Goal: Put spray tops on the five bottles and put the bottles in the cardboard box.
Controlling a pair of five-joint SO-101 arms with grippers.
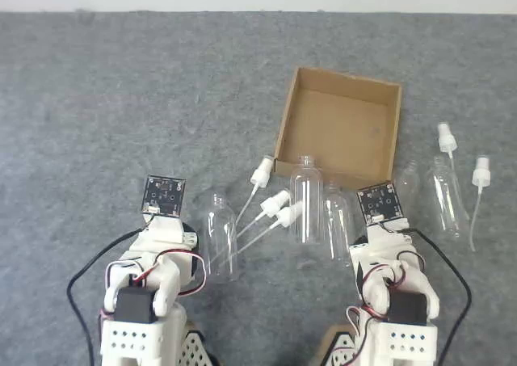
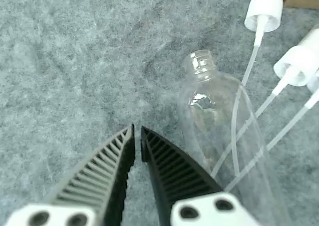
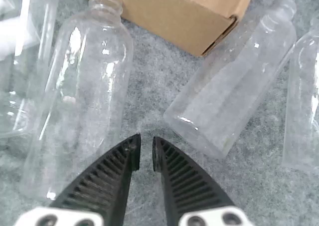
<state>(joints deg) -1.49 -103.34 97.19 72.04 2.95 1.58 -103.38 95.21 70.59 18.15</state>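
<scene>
Left tool [image 2: 138, 136] has two black, ribbed, wedge-shaped fingers pressed almost together, with only a thin slit between the tips and nothing held. It hangs over the grey, felt-like bench [image 2: 65, 61], just beside a clear plastic bottle [image 2: 224, 131] lying on its side with its threaded neck open. Thin white tubes cross this bottle; whether they lie over or under it cannot be told.

Right tool [image 3: 145, 145] looks the same: its fingers are nearly closed and empty. It sits above the bench between a rounded clear bottle [image 3: 84, 86] and a slimmer clear bottle [image 3: 234, 91] whose neck points past a corner of the cardboard box [image 3: 174, 11]. Other bottles are cut off at the edges of this wrist view.

From above, the brown box is shallow, open-topped and roughly square, and it sits beyond both arms. All five bottles lie outside it on the bench, uncapped. Three white spray tops [image 1: 277, 200] with long tubes cluster near the box's front left corner. Two more spray tops [image 1: 447, 140] lie to the right of the box. The transparent bottle walls blend into the grey, and the right arm's wrist partly covers the bottles nearest it.
</scene>
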